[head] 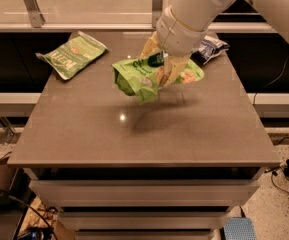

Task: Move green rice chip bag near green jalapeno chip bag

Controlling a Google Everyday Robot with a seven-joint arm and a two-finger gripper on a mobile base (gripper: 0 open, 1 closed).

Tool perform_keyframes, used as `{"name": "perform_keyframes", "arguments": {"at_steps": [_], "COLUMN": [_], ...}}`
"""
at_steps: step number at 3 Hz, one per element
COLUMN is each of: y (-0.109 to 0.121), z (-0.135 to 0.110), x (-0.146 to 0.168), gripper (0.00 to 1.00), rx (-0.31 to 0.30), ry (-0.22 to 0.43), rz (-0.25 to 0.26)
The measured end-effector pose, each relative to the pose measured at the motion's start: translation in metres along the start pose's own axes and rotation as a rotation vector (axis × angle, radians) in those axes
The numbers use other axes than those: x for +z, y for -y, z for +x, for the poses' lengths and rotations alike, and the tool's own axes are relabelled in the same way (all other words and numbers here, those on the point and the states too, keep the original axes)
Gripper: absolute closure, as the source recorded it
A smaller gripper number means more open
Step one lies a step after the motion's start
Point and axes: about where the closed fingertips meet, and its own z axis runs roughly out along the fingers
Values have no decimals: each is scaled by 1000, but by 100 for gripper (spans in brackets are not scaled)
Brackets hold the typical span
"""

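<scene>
The bright lime-green rice chip bag [144, 80] hangs in the air above the middle of the table, held by my gripper [162, 66], which is shut on its upper right part. The white arm comes down from the upper right. The paler, flatter green jalapeno chip bag [73, 53] lies at the table's back left corner, well to the left of the held bag. The held bag casts a shadow on the tabletop below it.
A dark blue and white bag [210, 48] lies at the back right, partly behind my arm. The brown table [134, 134] has edges on all sides, with drawers below. A metal rail and shelf stand behind it.
</scene>
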Motion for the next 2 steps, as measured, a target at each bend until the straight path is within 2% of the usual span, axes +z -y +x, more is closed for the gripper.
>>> {"name": "perform_keyframes", "arguments": {"at_steps": [2], "y": [39], "z": [-3], "x": [33], "gripper": [100], "rx": [-48], "ry": [3], "rz": [-3]}}
